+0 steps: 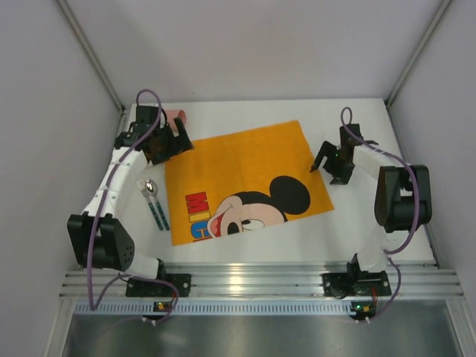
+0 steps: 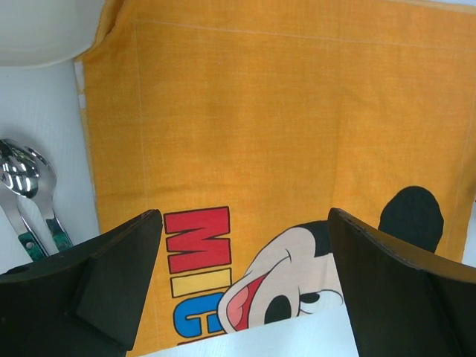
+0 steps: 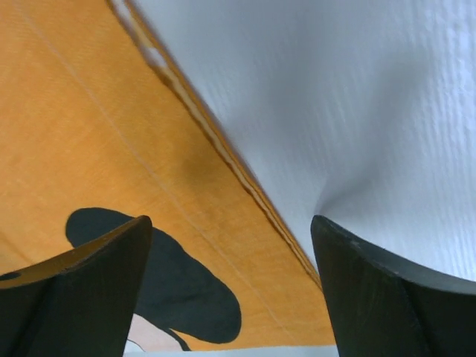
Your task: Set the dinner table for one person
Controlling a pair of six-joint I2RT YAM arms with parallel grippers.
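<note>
The white dinner table (image 1: pixel 245 110) carries an orange cartoon-mouse placemat (image 1: pixel 242 178) lying at a slant in its middle. A spoon and a fork (image 1: pixel 153 201) with green handles lie side by side just left of the mat; they also show in the left wrist view (image 2: pixel 30 190). My left gripper (image 1: pixel 166 144) is open and empty above the mat's far left corner, and the mat (image 2: pixel 282 119) shows between its fingers. My right gripper (image 1: pixel 327 165) is open and empty over the mat's right edge (image 3: pixel 223 149).
A pink object (image 1: pixel 177 117) sits behind the left gripper at the table's far left. A white rounded rim (image 2: pixel 44 33) shows at the top left of the left wrist view. Grey walls close in the table on three sides. A silver rail (image 1: pixel 253 281) runs along the near edge.
</note>
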